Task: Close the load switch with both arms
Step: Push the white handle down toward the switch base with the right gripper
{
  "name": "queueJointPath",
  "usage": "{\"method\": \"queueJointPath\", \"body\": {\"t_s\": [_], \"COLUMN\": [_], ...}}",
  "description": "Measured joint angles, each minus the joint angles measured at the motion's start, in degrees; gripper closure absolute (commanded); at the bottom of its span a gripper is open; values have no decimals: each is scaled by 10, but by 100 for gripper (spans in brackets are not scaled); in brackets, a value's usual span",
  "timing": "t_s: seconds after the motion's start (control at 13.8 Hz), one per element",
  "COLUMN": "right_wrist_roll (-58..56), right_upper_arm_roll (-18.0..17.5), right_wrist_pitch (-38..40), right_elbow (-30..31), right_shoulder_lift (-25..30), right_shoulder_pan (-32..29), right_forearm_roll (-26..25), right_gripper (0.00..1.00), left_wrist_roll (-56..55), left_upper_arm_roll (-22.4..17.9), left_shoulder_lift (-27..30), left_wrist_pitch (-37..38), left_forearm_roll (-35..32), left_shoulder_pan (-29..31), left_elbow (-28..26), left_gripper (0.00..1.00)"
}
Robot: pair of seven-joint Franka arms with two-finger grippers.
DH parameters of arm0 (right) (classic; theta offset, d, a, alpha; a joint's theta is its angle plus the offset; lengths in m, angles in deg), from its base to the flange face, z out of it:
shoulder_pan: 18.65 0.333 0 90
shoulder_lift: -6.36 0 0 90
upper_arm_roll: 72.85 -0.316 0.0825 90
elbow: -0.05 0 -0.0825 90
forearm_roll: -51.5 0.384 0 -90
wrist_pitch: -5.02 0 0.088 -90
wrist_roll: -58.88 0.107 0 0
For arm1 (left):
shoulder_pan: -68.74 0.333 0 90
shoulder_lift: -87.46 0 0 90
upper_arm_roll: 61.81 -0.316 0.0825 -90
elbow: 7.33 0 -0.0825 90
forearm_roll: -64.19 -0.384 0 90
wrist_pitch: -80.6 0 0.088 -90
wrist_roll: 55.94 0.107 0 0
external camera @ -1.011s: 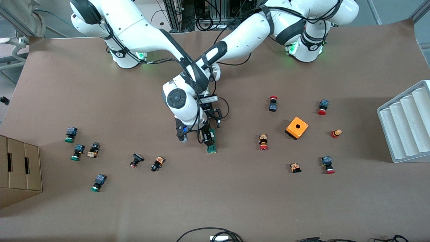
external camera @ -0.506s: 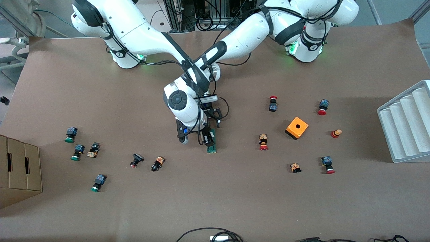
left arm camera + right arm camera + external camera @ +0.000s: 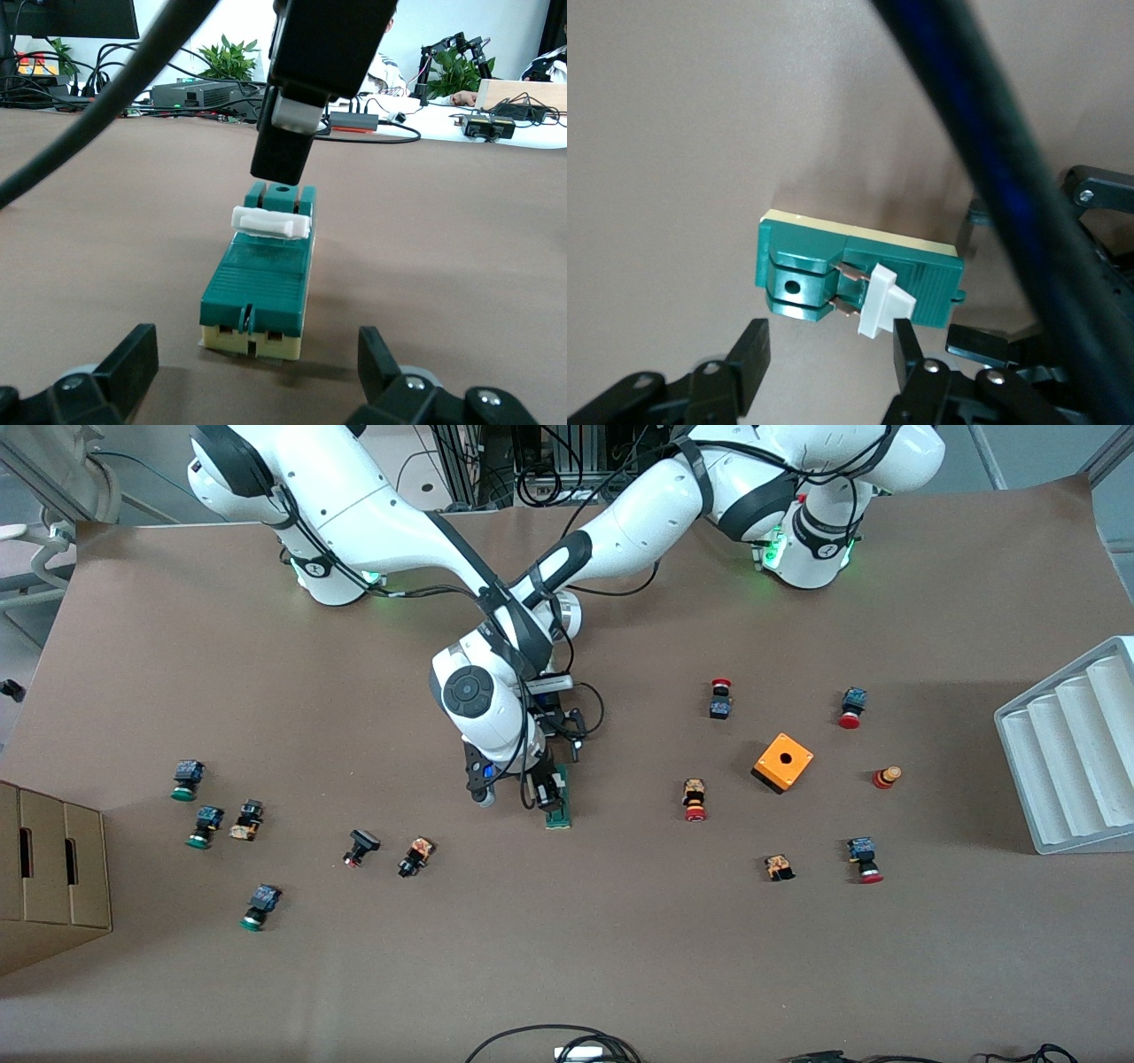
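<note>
The load switch (image 3: 559, 808) is a dark-green bar lying mid-table. Its white block (image 3: 881, 305) stands raised, with copper blades showing under it. My right gripper (image 3: 544, 786) hangs over the switch, open (image 3: 828, 363). One of its fingers (image 3: 907, 347) is right beside the white block, and the other is off the switch's end. My left gripper (image 3: 567, 753) sits low at the switch's end farther from the front camera. It is open (image 3: 257, 376), and its fingers (image 3: 133, 359) stand either side of that end of the switch (image 3: 261, 288) without touching it. The right gripper's finger (image 3: 288, 133) shows above the white block (image 3: 270, 221).
An orange box with a hole (image 3: 782, 762) and red push buttons (image 3: 695, 800) lie toward the left arm's end. Green-capped buttons (image 3: 205, 825) lie toward the right arm's end. A white ribbed tray (image 3: 1072, 753) and a cardboard box (image 3: 53, 868) stand at the table's two ends.
The right arm's wrist has shifted very slightly. Both grippers stay at the switch, and the switch has not moved.
</note>
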Motion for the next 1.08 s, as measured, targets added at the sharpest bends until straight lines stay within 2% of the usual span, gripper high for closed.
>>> {"method": "queueJointPath", "body": {"t_s": [0.36,1.08], "right_wrist_roll": [0,0], "right_upper_arm_roll": [-1,-2], "right_wrist_pitch": [0,0], "right_elbow": [0,10], "right_shoulder_lift": [-5,-7], "right_shoulder_pan": [3,8], "right_forearm_roll": [0,0], "right_gripper": [46,46], "left_wrist_roll": [0,0], "left_upper_arm_roll": [0,0], "left_shoulder_lift": [0,0], "left_wrist_pitch": [0,0], "left_forearm_roll": [0,0], "left_shoulder_pan": [0,0], "left_elbow": [0,0], "left_gripper": [0,0]}}
